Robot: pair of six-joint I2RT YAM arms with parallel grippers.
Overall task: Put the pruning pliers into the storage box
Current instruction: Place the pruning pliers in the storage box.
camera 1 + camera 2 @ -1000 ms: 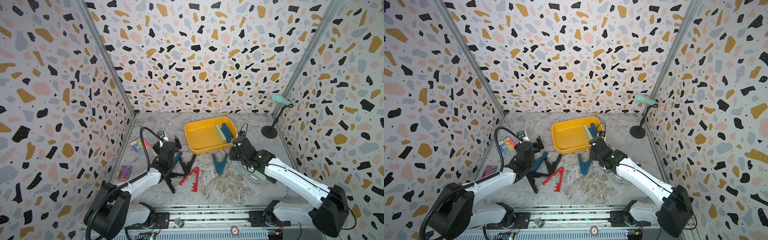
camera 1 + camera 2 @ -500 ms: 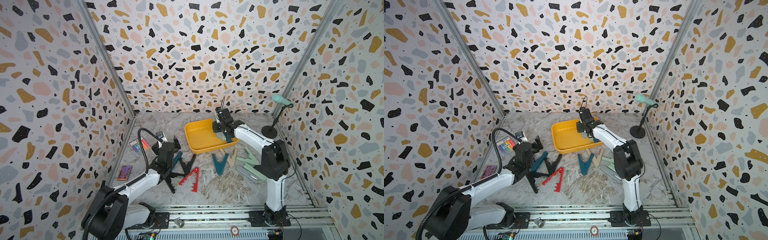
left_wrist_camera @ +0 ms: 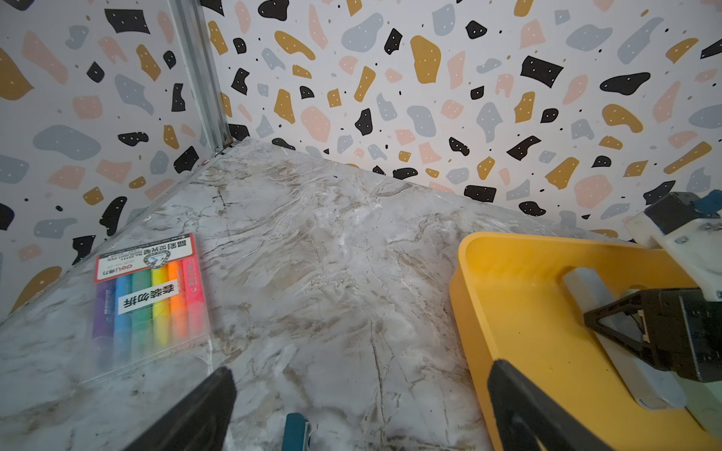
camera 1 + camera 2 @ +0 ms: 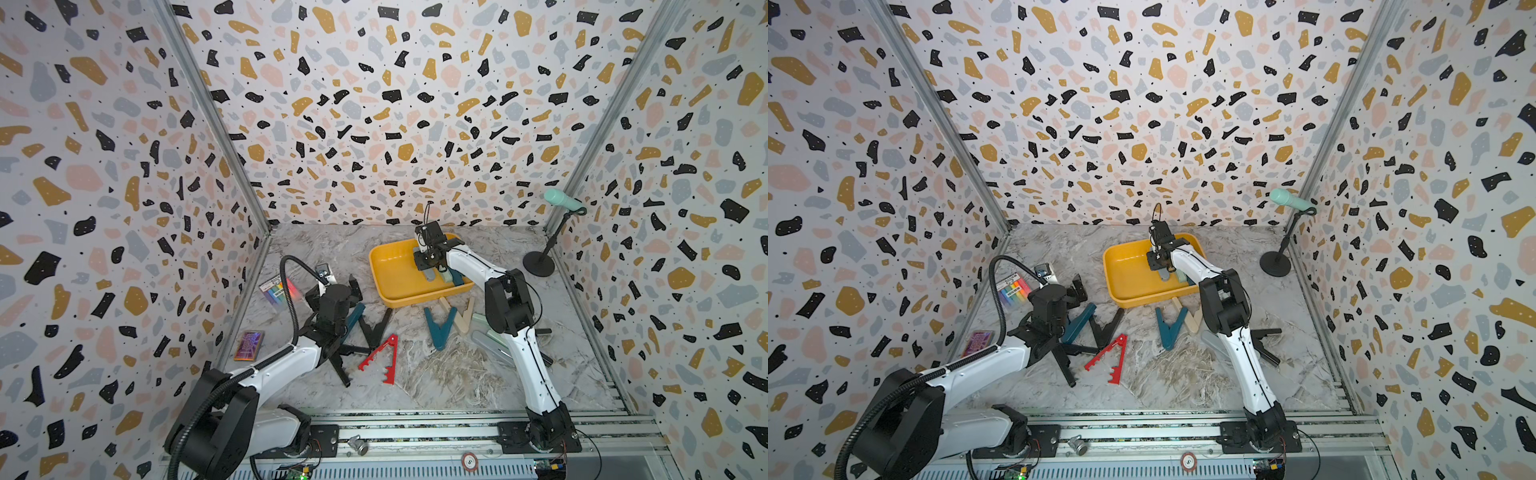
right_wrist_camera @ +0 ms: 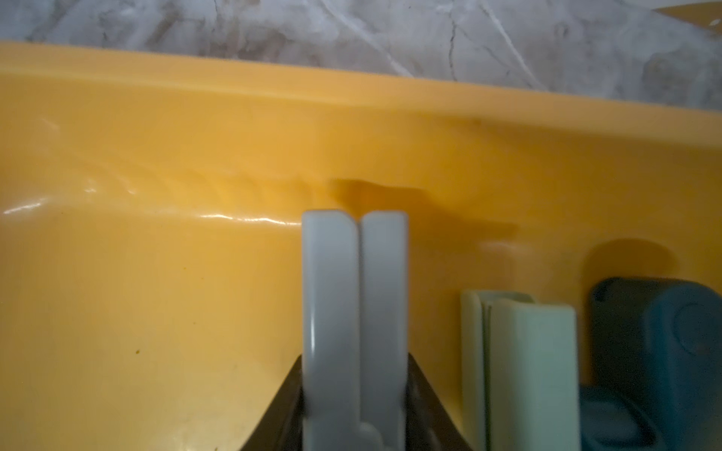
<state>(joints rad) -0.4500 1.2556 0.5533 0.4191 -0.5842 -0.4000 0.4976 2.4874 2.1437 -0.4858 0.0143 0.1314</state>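
**Grey pliers are in the box, with your right gripper clamped on them**

Your right gripper point(image 5: 353, 361) is down inside the storage box point(image 4: 395, 276). Its two dark fingers press against either side of the grey pliers point(image 5: 353, 293). The tool's two arms are squeezed almost together, and their ends point toward one long wall of the box. In the left wrist view the grey pliers run low along the yellow floor, but you cannot tell whether they rest on it. Just beside them in the box lie the mint-green pliers point(image 5: 527, 371). The dark teal pliers point(image 5: 664, 351) lie on the far side of those, and both are folded shut.

Your left gripper point(image 3: 361, 371) hangs over the marble table point(image 4: 436, 374) with its fingers spread wide and nothing between them. It sits between the box and the rainbow-striped highlighter packet point(image 3: 148, 296), apart from both.

The other tools lie on the table in front of the box, outside it:
- The left-side teal pliers point(image 4: 354, 318) lie beside your left arm.
- The black V-shaped pliers point(image 4: 376, 330) are next to them.
- The red notched pliers point(image 4: 380, 357) lie nearer the rail, spread open.
- The teal V-shaped pliers point(image 4: 438, 330) and the beige pliers point(image 4: 461, 316) lie close together near the box's front wall.
- More pale tools lie partly hidden behind your right arm.

The purple card point(image 4: 248, 345) lies by the left wall.
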